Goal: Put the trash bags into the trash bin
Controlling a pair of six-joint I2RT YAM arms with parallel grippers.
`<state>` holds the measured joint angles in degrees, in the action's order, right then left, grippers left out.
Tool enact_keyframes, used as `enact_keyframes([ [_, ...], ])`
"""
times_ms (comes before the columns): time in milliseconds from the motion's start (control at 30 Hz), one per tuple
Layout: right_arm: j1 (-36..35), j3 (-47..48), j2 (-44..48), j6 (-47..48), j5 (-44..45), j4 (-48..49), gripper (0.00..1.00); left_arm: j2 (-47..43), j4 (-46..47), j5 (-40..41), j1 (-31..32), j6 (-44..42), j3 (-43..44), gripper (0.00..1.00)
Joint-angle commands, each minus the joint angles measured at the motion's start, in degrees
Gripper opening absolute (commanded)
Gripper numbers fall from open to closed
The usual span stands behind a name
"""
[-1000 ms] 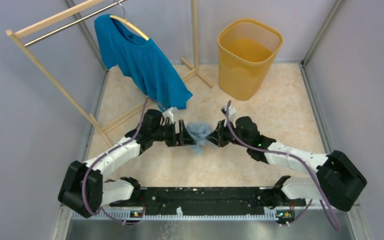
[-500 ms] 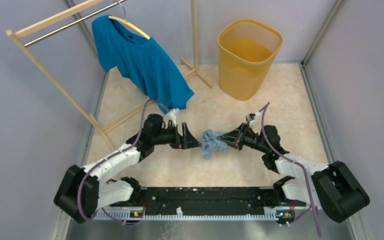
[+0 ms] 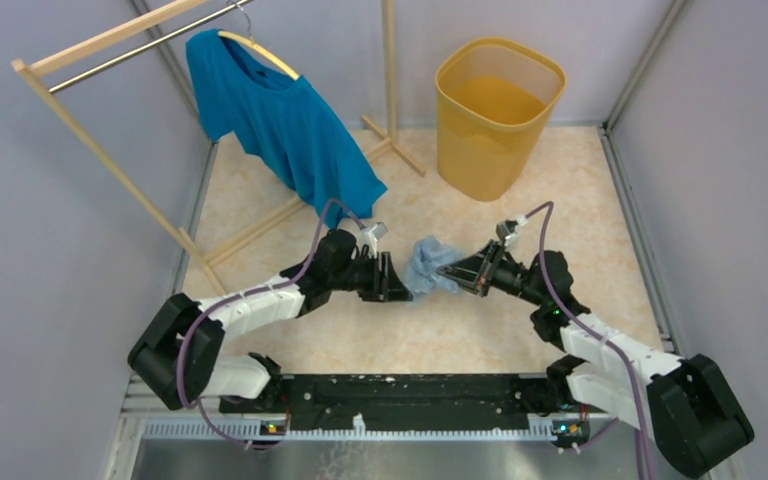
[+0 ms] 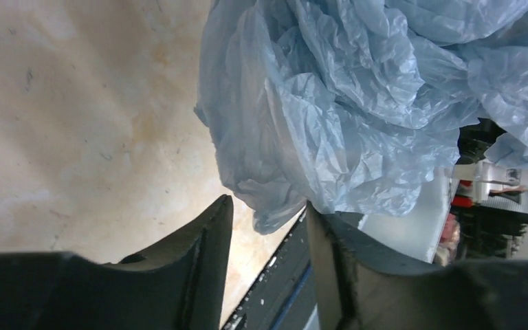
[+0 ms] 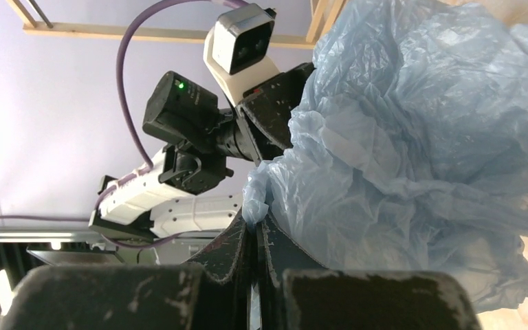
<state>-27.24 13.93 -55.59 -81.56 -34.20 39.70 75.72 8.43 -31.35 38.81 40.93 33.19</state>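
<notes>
Your left hand (image 3: 400, 284) now reaches further toward the worktop's right edge, closing back up to the trash bag (image 3: 426, 262), which your right hand (image 3: 447, 272) has lifted slightly toward the far edge.

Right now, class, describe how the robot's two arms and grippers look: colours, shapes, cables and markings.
Both the left arm and right arm have white link covers between bulky black joint housings. A purple cable loops along each. The left gripper and right gripper are black with tapering, scuffed fingers; each wrist carries a small white camera.
</notes>
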Motion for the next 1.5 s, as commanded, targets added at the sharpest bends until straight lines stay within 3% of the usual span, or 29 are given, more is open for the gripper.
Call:
enact_keyframes([
  [0,-0.44,1.83,2.14,1.62,-0.13,-1.27,0.0,-0.98,1.97,1.71,0.26,-1.56,2.36,0.37],
  [133,-0.25,2.97,1.96,3.49,-0.79,-3.51,0.0,-2.87,-4.32,5.99,0.22,-3.99,3.89,0.0],
  [233,0.57,6.05,1.97,10.07,-3.58,-9.86,0.0,-5.62,-16.52,17.43,0.14,-6.69,6.63,0.0],
  [267,1.01,7.91,2.62,14.32,-3.39,-17.24,0.0,-7.11,-20.59,22.21,0.09,-7.74,7.46,0.0],
  [400,1.16,17.01,7.25,31.87,11.41,-46.65,0.0,-13.23,-33.69,39.03,-0.11,-9.11,9.54,0.0],
  [467,1.15,20.48,9.41,38.56,18.48,-54.52,0.0,-16.42,-35.7,43.19,-0.13,-9.29,9.42,0.0],
  [633,1.14,23.6,12.22,49.4,23.9,-60.42,0.0,-22.71,-35.35,47.92,-0.12,-6.26,7.63,0.0],
  [800,1.15,24.74,8.93,52.66,19.46,-62.22,0.0,-24.05,-32.31,45.74,-0.14,-6.73,7.95,0.0],
  [967,0.91,27.27,9.31,57.52,26.74,-69.84,0.0,-23.59,-32.13,43.36,-0.14,-10.1,10.5,0.0],
  [1000,0.62,27.77,9.81,58.04,29.21,-71.25,0.04,-23.6,-31.76,43.19,-0.11,-11.64,10.67,0.0],
  [1167,-6.0,29.63,8.88,57.47,28.55,-69.68,0.44,-19.59,-32.47,43.59,-0.14,-12.58,14.44,0.0],
  [1267,-17.83,33.82,3.61,59.7,43.05,-72.78,0.67,-16.18,-35.39,44.38,-0.14,-11.22,18.04,0.0],
  [1467,-38.33,43.88,-14.11,65.83,66.08,-78.44,0.81,-12.28,-42.1,47.11,-0.35,-8.79,24.29,0.0],
])
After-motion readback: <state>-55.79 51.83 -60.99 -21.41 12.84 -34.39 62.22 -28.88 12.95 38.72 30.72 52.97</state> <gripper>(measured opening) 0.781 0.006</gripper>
